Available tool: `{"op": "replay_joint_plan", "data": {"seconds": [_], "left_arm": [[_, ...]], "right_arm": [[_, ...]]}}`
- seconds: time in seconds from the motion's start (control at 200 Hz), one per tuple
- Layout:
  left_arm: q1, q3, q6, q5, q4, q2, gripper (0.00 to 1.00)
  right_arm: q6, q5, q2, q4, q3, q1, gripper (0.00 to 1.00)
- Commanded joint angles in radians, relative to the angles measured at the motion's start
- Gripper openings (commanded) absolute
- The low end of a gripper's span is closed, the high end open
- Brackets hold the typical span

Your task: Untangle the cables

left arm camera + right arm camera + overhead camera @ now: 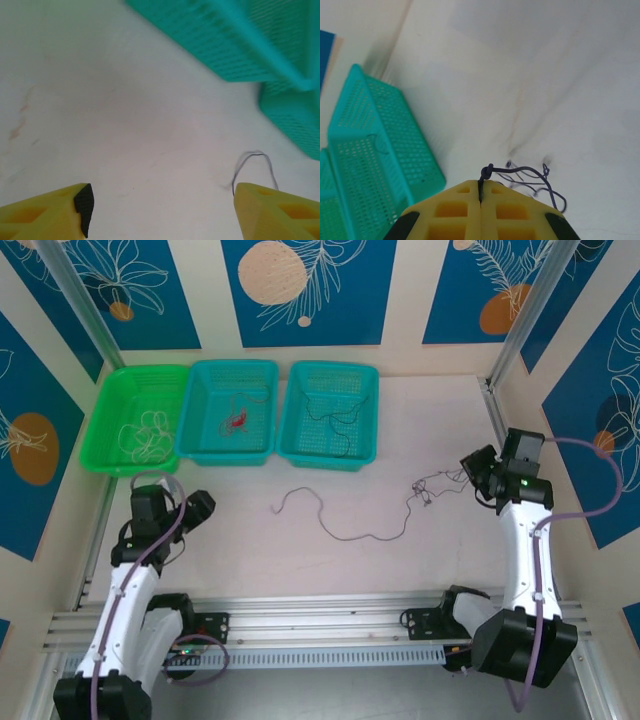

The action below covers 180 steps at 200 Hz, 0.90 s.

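Note:
A thin dark purple cable (350,537) snakes across the middle of the table and ends in a small tangle (430,485) at the right. My right gripper (472,472) is shut on that cable; in the right wrist view a knotted end (487,172) sticks out between the closed yellow fingertips (480,186), and loose loops (535,175) hang beyond. My left gripper (197,508) hovers low over the bare table at the left, open and holding nothing (160,205). The cable's free end (255,157) curls beside its right finger (270,210).
Three baskets line the back: a green one (108,410) with cream wires (150,430), a teal one (200,445) with a red wire (238,421), and another teal one (292,430) with a dark wire (335,418). An aluminium rail (320,605) runs along the near edge.

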Motion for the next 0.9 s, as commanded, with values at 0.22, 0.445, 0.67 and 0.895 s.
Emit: {"op": "replay_joint_plan", "data": {"seconds": [0.22, 0.445, 0.67, 0.895], "left_arm": [[-0.644, 0.148, 0.256, 0.064, 0.499, 0.226, 0.82], [-0.965, 0.306, 0.494, 0.078, 0.677, 0.593, 0.88], [-1.056, 0.384, 0.615, 0.005, 0.991, 0.895, 0.9], [-1.061, 0.459, 0.75, -0.147, 1.126, 1.062, 0.93]], "right_arm": [[0.051, -0.041, -0.013, -0.073, 0.159, 0.147, 0.0], [0.063, -0.022, -0.025, -0.116, 0.252, 0.243, 0.0], [0.088, -0.036, -0.034, -0.124, 0.289, 0.295, 0.0], [0.101, -0.106, -0.04, -0.129, 0.323, 0.316, 0.0]]}}
